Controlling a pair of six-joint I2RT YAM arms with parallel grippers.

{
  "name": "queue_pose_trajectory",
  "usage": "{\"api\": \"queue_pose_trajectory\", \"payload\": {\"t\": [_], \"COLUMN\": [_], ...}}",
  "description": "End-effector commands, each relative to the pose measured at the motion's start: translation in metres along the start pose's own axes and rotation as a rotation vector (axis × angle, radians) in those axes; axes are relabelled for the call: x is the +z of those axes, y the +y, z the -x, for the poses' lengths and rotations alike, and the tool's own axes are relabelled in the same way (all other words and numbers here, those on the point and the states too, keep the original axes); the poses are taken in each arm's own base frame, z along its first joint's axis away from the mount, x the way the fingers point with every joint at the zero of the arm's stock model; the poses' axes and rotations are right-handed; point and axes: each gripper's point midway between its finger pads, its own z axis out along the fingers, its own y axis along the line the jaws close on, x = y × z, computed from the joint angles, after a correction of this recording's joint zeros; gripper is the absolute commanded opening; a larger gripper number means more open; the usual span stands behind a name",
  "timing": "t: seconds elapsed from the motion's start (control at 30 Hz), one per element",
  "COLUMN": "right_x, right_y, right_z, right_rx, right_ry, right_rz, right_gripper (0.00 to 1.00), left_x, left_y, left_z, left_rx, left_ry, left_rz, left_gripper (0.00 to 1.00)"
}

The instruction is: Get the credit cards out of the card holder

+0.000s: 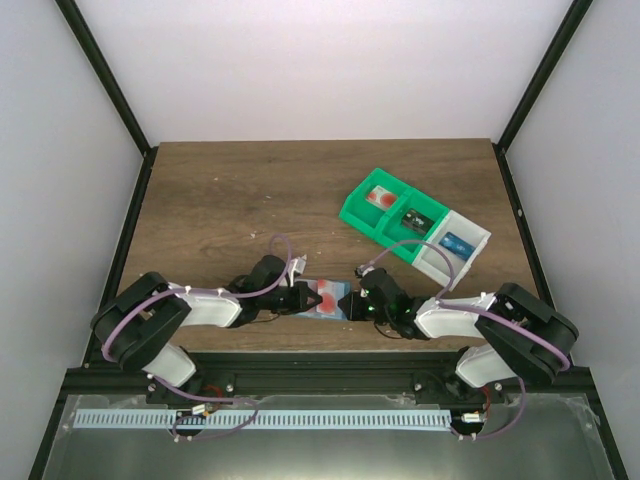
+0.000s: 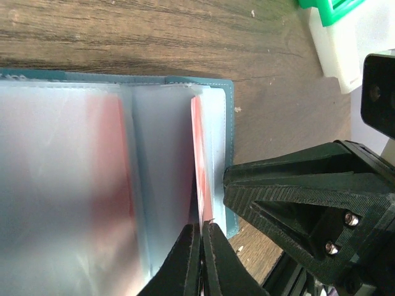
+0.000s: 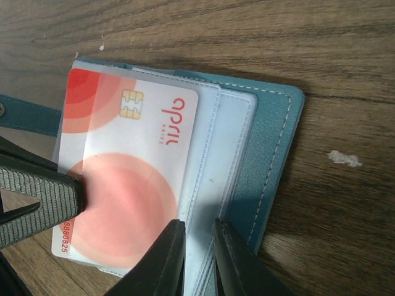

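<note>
The teal-blue card holder (image 1: 322,300) lies open on the wood near the table's front edge, between both grippers. My left gripper (image 1: 308,297) is shut on the edge of a credit card (image 2: 199,160) that stands partly out of a slot in the card holder (image 2: 227,123). In the right wrist view the credit card (image 3: 129,179) is pale with red circles, and the left gripper's finger (image 3: 37,191) grips its left edge. My right gripper (image 3: 201,262) is closed to a narrow gap on the pale slot pockets of the card holder (image 3: 274,154), holding it at its right edge.
A green compartment bin (image 1: 385,215) and a joined white bin (image 1: 455,250) with small items stand at the back right. The white bin's corner shows in the left wrist view (image 2: 352,43). The right gripper's finger (image 2: 296,197) sits close to the holder's edge.
</note>
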Motion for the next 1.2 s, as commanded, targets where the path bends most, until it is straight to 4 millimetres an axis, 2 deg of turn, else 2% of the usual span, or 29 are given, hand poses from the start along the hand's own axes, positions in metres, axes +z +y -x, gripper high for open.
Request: {"api": "queue_pose_trajectory", "payload": {"t": [0.0, 0.03, 0.1, 0.2, 0.33, 0.63, 0.73, 1.0, 1.17], "right_x": [-0.004, -0.004, -0.004, -0.004, -0.004, -0.004, -0.005, -0.006, -0.006], "right_y": [-0.062, -0.062, -0.061, -0.061, -0.059, -0.059, -0.059, -0.060, -0.062], "right_z": [-0.056, -0.057, -0.058, -0.057, -0.056, -0.057, -0.057, -0.055, -0.057], "right_rx": [0.015, 0.016, 0.019, 0.020, 0.017, 0.017, 0.019, 0.018, 0.025], "right_ry": [0.171, 0.175, 0.179, 0.177, 0.176, 0.182, 0.181, 0.174, 0.177], "right_rz": [-0.218, -0.218, -0.210, -0.207, -0.206, -0.202, -0.203, -0.216, -0.223], "right_gripper": [0.16, 0.16, 0.16, 0.16, 0.16, 0.16, 0.16, 0.15, 0.15], "left_x": [-0.003, -0.004, -0.005, -0.008, -0.004, -0.009, -0.009, -0.020, -0.017], "left_y": [0.001, 0.001, -0.003, -0.013, -0.004, -0.014, -0.004, -0.001, 0.005], "left_z": [0.004, 0.003, 0.002, 0.000, 0.001, -0.007, -0.006, 0.004, 0.000], "left_rx": [0.034, 0.041, 0.045, 0.046, 0.048, 0.078, 0.061, 0.050, 0.038], "left_ry": [0.001, 0.005, 0.012, 0.018, 0.041, 0.071, 0.073, 0.018, 0.050], "left_rz": [0.007, 0.011, -0.013, -0.067, -0.007, -0.069, -0.015, 0.016, 0.028], "left_gripper": [0.06, 0.07, 0.00, 0.00, 0.02, 0.00, 0.00, 0.00, 0.00]}}
